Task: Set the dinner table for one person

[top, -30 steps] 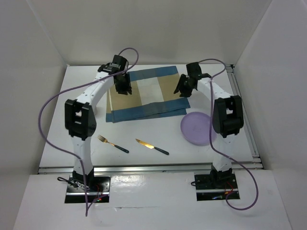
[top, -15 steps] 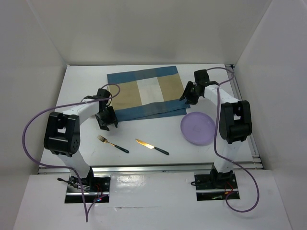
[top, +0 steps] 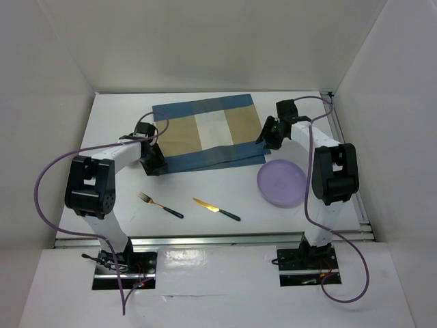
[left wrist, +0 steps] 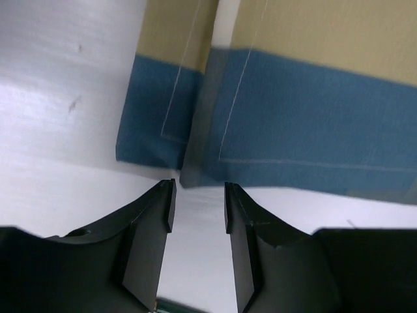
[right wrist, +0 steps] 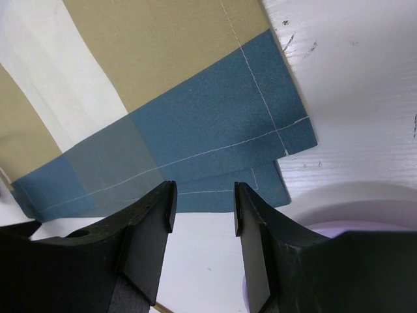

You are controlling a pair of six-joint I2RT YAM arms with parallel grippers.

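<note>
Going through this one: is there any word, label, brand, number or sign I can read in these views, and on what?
None: no readable text in any view.
The striped placemat shows only colour bands and stitching.
The purple plate, fork, knife and white dinner table are unmarked.
No label can be made out on the arms.

White arms [top: 117, 152], black joints [top: 89, 186], purple cables [top: 123, 294].
</note>
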